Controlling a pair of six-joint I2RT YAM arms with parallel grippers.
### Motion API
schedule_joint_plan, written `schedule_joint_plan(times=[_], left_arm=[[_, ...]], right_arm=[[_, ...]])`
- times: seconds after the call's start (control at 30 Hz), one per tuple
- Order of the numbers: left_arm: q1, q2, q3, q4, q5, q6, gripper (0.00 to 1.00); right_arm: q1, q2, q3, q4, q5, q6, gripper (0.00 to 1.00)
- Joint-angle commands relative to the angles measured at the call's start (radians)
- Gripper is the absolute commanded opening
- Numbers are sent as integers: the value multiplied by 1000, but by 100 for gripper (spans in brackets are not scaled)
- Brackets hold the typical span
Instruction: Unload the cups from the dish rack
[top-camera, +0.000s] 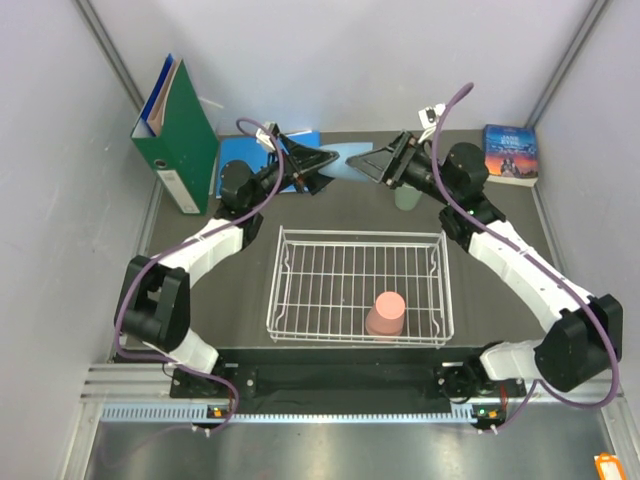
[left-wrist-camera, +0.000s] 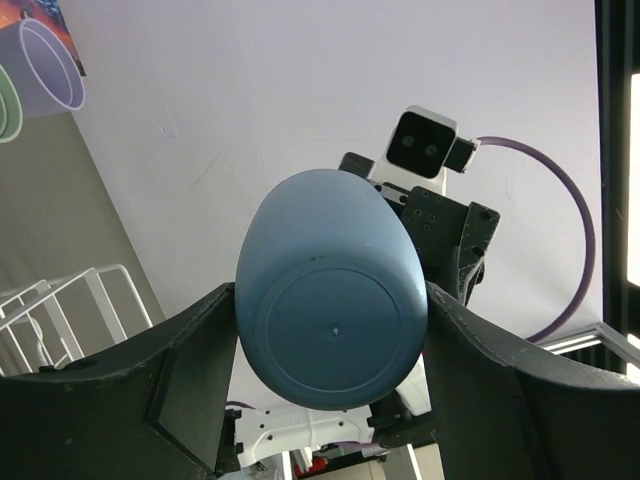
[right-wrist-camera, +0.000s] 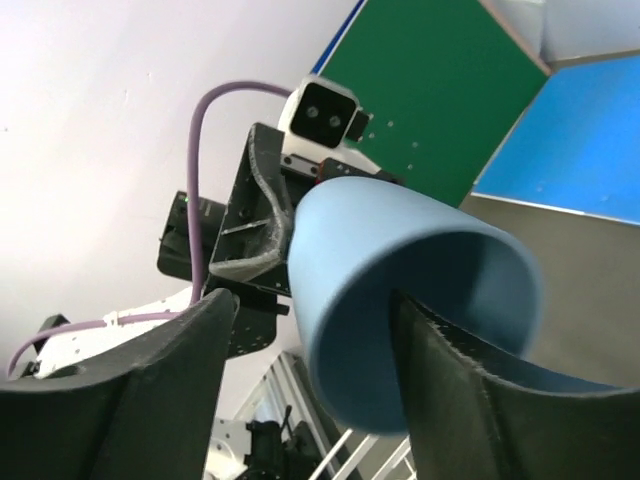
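Observation:
My left gripper (left-wrist-camera: 330, 300) is shut on the dusty blue cup (left-wrist-camera: 330, 300), gripping its sides near the base, and holds it in the air on its side above the far middle of the table. The cup's mouth faces my right gripper (right-wrist-camera: 312, 300). One right finger (right-wrist-camera: 470, 400) reaches inside the blue cup (right-wrist-camera: 400, 250). The other (right-wrist-camera: 150, 380) stands outside, clear of the wall, so this gripper is open. In the top view the two grippers (top-camera: 312, 160) (top-camera: 375, 160) meet tip to tip. A salmon pink cup (top-camera: 385, 313) stands upside down in the white wire dish rack (top-camera: 300, 285).
A sage green cup (top-camera: 407, 197) stands on the table beside the right arm, with a lavender cup (left-wrist-camera: 45, 65) next to it. A green binder (top-camera: 180, 135) and a blue folder (top-camera: 240, 155) sit at the back left. A book (top-camera: 510, 152) lies at the back right.

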Motion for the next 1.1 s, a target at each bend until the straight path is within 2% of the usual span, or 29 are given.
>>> schedule_joint_plan(times=[0.0, 0.03, 0.13, 0.23, 0.3, 0.37, 0.4, 0.47, 0.5, 0.53, 0.57, 0.6, 0.63, 0.67, 0.7, 0.73, 0.77, 0.8, 0.87, 0.9, 1.0, 1.07], left_arm=[[-12, -1, 41, 52, 16, 25, 0], [-14, -3, 41, 48, 16, 28, 0], [-11, -10, 49, 2, 25, 58, 0], [-1, -20, 81, -99, 38, 129, 29], [25, -45, 110, -280, 9, 220, 60], [66, -73, 136, -471, -51, 319, 72], [78, -91, 185, -711, -152, 429, 83], [100, -93, 242, -912, -264, 524, 86], [101, -83, 268, -1066, -310, 589, 87], [101, -75, 314, -1124, -403, 609, 87], [101, -67, 330, -1183, -438, 620, 87], [101, -53, 342, -1224, -462, 634, 86], [101, -49, 362, -1286, -496, 644, 85], [98, -41, 371, -1319, -516, 649, 84], [98, -32, 377, -1343, -528, 663, 84], [98, -30, 382, -1388, -545, 675, 84], [98, -27, 389, -1405, -556, 687, 82], [98, -26, 391, -1426, -568, 703, 82], [98, -29, 388, -1458, -606, 717, 82], [98, -33, 385, -1465, -616, 729, 82], [98, -32, 382, -1477, -630, 744, 81], [100, -27, 383, -1485, -631, 747, 80]], right_arm=[[47, 26, 60, 43, 1, -12, 51], [49, 29, 60, 35, 2, -12, 29], [47, 19, 48, -3, 16, -21, 0], [42, -21, 44, -61, 65, -63, 0], [33, -46, 73, -156, 152, -103, 0], [29, -60, 124, -257, 221, -184, 0], [30, -47, 215, -404, 289, -214, 0], [29, 38, 329, -545, 352, -299, 0], [29, 80, 451, -631, 418, -317, 0], [27, 171, 516, -766, 452, -343, 0], [27, 221, 582, -848, 490, -344, 0], [27, 273, 723, -918, 583, -342, 0], [27, 383, 798, -1074, 622, -325, 0], [29, 441, 881, -1154, 657, -321, 0], [29, 506, 1063, -1236, 714, -310, 0], [30, 626, 1157, -1331, 740, -301, 0], [32, 679, 1237, -1449, 755, -307, 0], [35, 741, 1320, -1486, 774, -314, 0], [41, 744, 1296, -1470, 788, -333, 0], [42, 715, 1207, -1444, 779, -340, 0], [49, 689, 1077, -1375, 739, -345, 0], [64, 710, 1077, -1391, 736, -354, 0]])
